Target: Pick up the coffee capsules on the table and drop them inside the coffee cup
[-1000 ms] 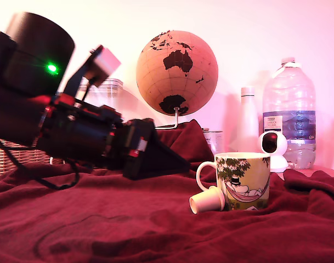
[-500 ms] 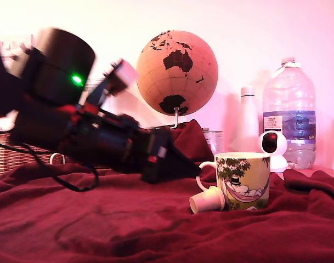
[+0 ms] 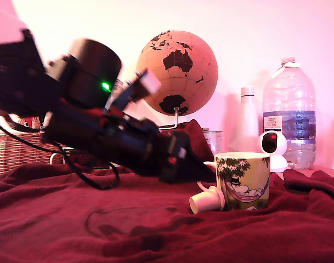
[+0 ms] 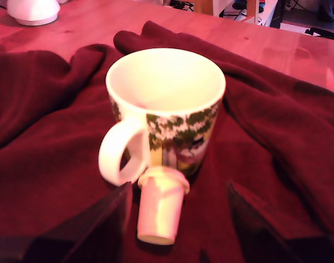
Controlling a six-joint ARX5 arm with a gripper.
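While open, jaws flank cream capsule point(image 4: 158, 207), seemingly untouched, against cup point(image 4: 165, 109).

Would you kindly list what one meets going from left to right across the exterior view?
Basket → arm → capsule → mug → small camera → water bottle.

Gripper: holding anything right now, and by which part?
Nothing is held. The gripper is open, its jaws standing either side of the pale cream tapered coffee capsule, which lies on the rumpled dark red blanket against the tree-printed mug.
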